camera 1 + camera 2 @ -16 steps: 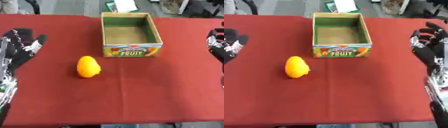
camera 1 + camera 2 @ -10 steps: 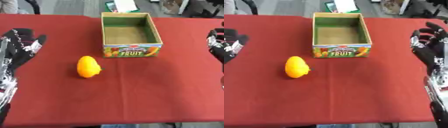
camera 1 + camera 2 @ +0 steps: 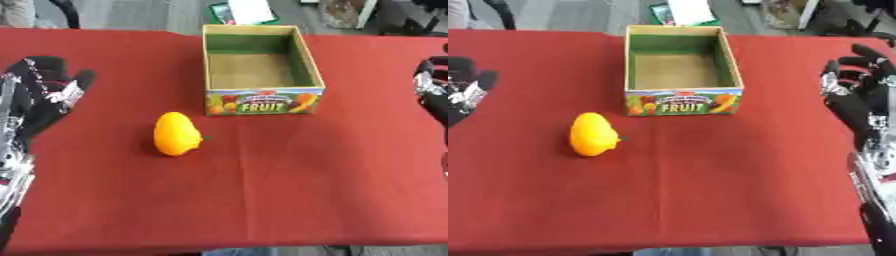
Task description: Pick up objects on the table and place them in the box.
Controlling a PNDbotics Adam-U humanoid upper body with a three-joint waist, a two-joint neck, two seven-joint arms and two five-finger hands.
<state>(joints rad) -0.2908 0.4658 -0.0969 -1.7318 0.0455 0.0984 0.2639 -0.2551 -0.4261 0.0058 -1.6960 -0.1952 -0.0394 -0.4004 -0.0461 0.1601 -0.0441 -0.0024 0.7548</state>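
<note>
So there's 1 orange fruit (image 3: pixel 177 134) sitting on the red bench (image 3: pixel 289 190), just front-left of the open FRUIT box (image 3: pixel 261 75). Left hand (image 3: pixel 42 95) and right hand (image 3: pixel 859 92) both open, holding nothing, out at the edges.

I am reading only one word here: "FRUIT", in yellow capital letters. It is standing on the near outer wall of the open cardboard box with the green inner walls (image 3: pixel 261 102), in the middle of a colourful band of fruit pictures. A smaller line of print is sitting just above this word, but I am not able to read it. I am finding no other readable text, number or sign.
</note>
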